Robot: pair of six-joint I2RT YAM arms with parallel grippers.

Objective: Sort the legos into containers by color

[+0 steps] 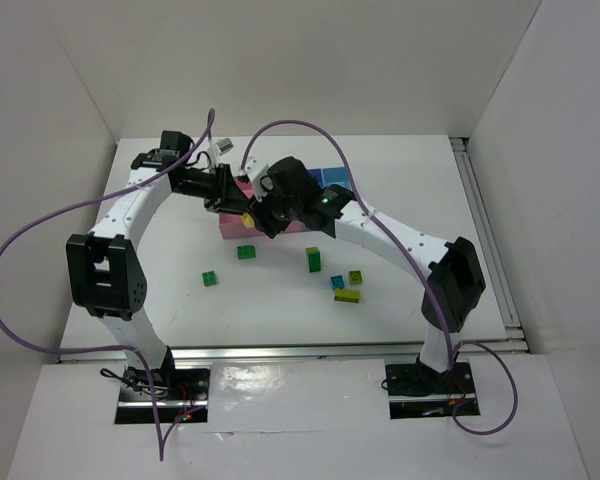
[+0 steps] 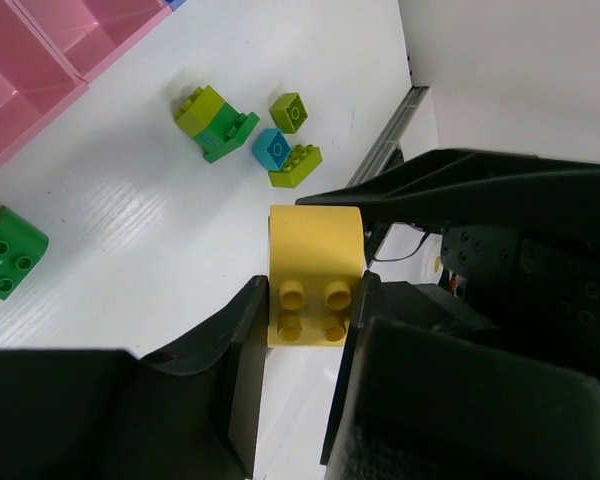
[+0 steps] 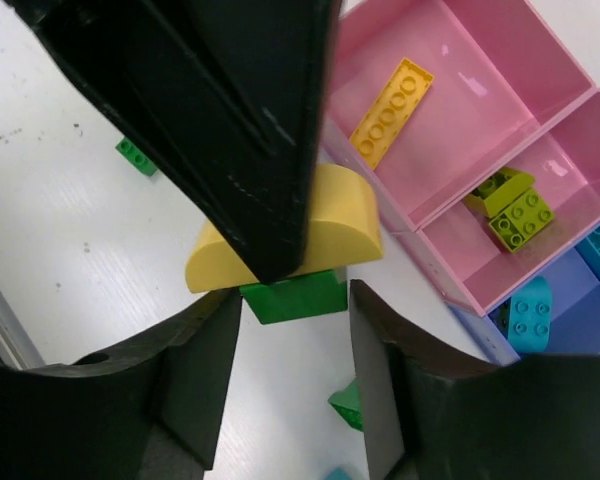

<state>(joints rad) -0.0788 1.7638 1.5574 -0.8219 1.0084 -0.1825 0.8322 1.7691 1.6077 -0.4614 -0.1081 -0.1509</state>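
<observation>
your left gripper is clamped on the yellow brick, pinching only its studded end. it holds the brick in the air over the middle of the surface, toward the far edge. the plastic is smooth and glossy, with one domed side, so the brick may twist out. the right gripper stands half open, closing on it. crowd closer and you could knock the brick onto the dark green brick below, short of the pink containers, where a flat yellow plate lies.

blocked: left pincer, yellow brick across right pincer mouth | open: pink bins
</observation>
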